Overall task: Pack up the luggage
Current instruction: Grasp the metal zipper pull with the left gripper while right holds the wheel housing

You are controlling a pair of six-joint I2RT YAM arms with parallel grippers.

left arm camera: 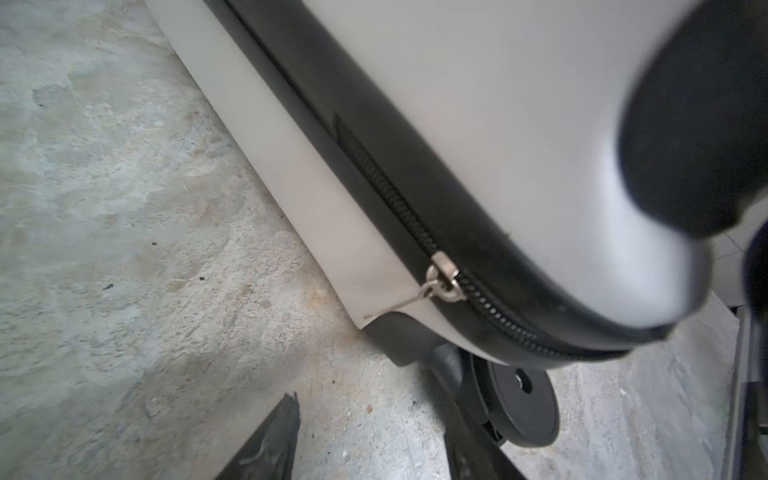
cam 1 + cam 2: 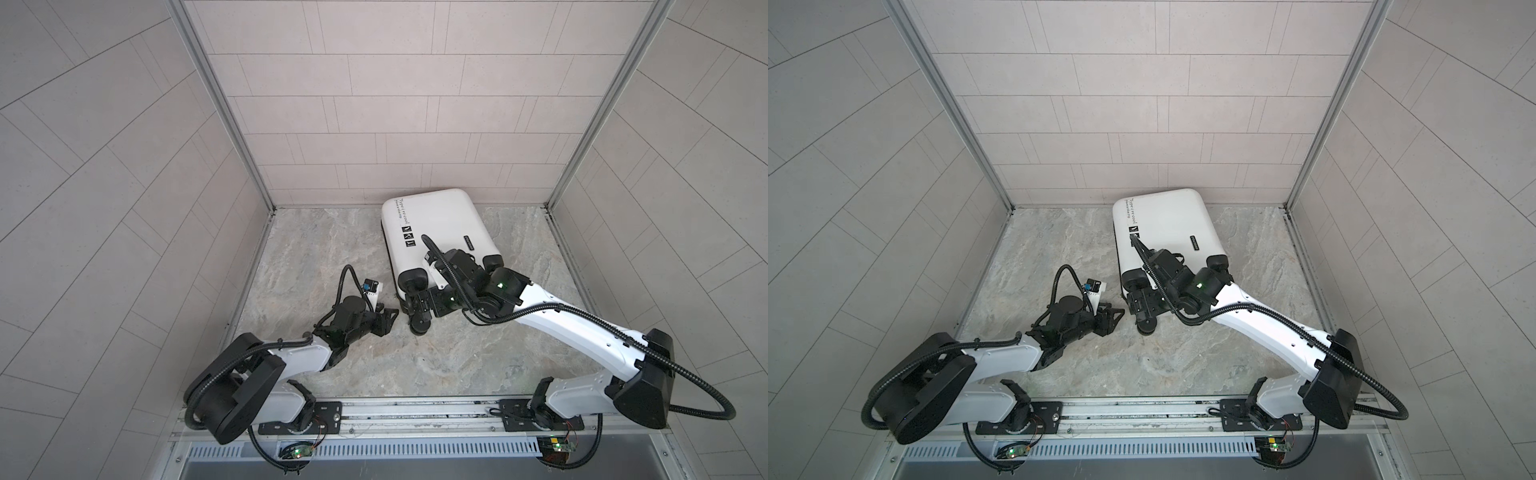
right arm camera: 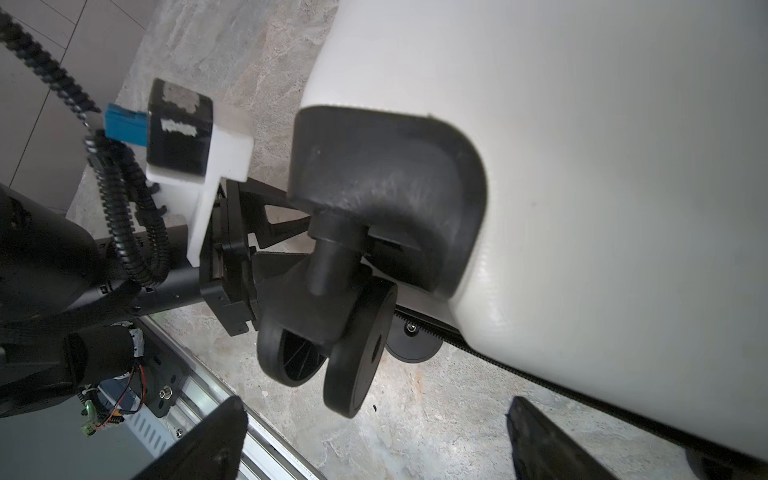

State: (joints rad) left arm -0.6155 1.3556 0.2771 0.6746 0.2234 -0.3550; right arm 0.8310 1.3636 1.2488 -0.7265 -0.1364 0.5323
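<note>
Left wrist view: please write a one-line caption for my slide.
Open left hand faces the silver zipper slider on the white suitcase, near a spinner wheel.

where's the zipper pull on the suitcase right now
In the left wrist view, the small silver zipper pull sits on the black zipper band of the white hard-shell suitcase, near its black spinner wheel.

A robotics lab test cell. Boxed in on three sides by tile-patterned wall panels (image 2: pixel 374 104) joined at the far corners by bare aluminium posts (image 2: pixel 224 108), over a stone-patterned tabletop (image 2: pixel 415 357). Along the tabletop's near edge, an aluminium rail (image 2: pixel 415 409) carrying the black mounting plates (image 2: pixel 328 415) of two robot arms (image 2: pixel 582 332), with exposed circuit boards (image 2: pixel 297 453) showing green lights and a slotted vent strip (image 2: pixel 415 449) just below.
</note>
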